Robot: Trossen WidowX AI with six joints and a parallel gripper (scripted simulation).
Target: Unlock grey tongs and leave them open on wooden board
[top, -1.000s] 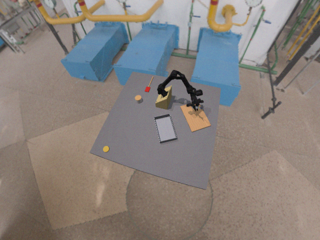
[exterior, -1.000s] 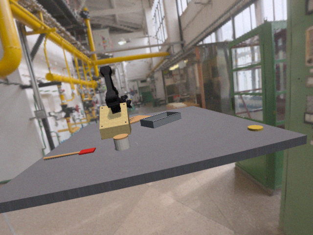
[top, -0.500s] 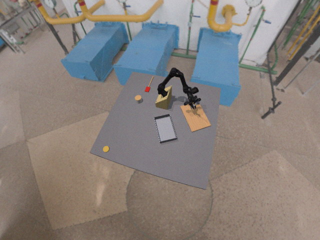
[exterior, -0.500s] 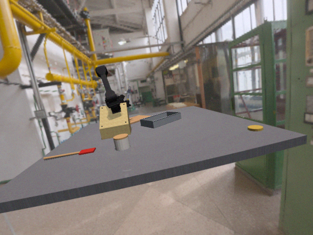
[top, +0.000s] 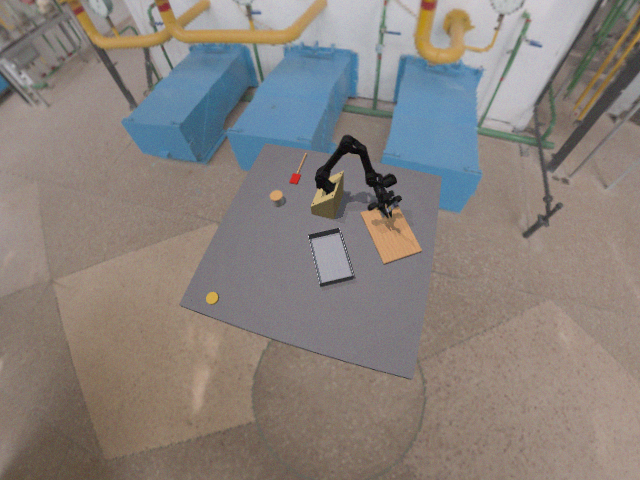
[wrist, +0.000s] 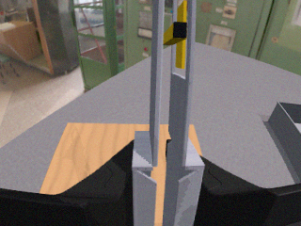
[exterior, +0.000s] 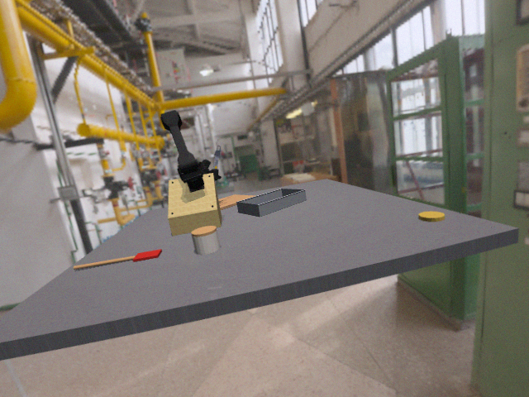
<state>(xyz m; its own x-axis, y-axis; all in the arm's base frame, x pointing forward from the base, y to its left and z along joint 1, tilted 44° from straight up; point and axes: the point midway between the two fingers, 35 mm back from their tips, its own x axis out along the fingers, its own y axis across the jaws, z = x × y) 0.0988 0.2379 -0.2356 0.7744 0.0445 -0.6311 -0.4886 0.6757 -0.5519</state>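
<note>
My gripper point(top: 388, 209) point(wrist: 153, 147) is shut on the grey tongs point(wrist: 179, 105) point(exterior: 217, 155), above the back part of the wooden board point(top: 397, 246) point(wrist: 89, 151). The tongs' two long arms run close together between the fingers in the wrist view. A yellow piece point(wrist: 181, 56) with a black block sits between them near the top of that view. In the exterior view one end of the tongs rises above the gripper. The tips are hidden, so I cannot tell whether the lock is released. The roasting tin point(top: 337, 282) point(exterior: 249, 209) point(wrist: 285, 137) holds nothing.
The arm stands on a pale yellow sloped block point(top: 326, 208) point(exterior: 194, 223). A lidded jar point(top: 277, 201) point(exterior: 207, 244) and a red spatula point(top: 295, 178) point(exterior: 147, 255) lie beyond it. A yellow disc point(top: 211, 298) point(exterior: 431, 216) lies near a table corner.
</note>
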